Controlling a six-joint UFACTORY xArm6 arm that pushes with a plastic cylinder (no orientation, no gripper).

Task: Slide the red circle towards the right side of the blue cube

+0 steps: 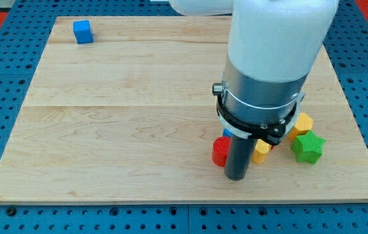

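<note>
1. Camera view: my tip (236, 177), a plain rod with no claw, grasps nothing and touches the red circle (220, 151) near the board's bottom edge.
2. The blue cube (82, 31) sits in the top-left corner.

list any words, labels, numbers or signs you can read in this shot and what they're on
None: no text, number, brand or sign can be read anywhere.
The wooden board is bare wood.
The blue cube, red circle, green star and yellow blocks carry no markings.
The arm's white and grey housing shows no label.
My tip is plain dark, just right of the red circle.
</note>
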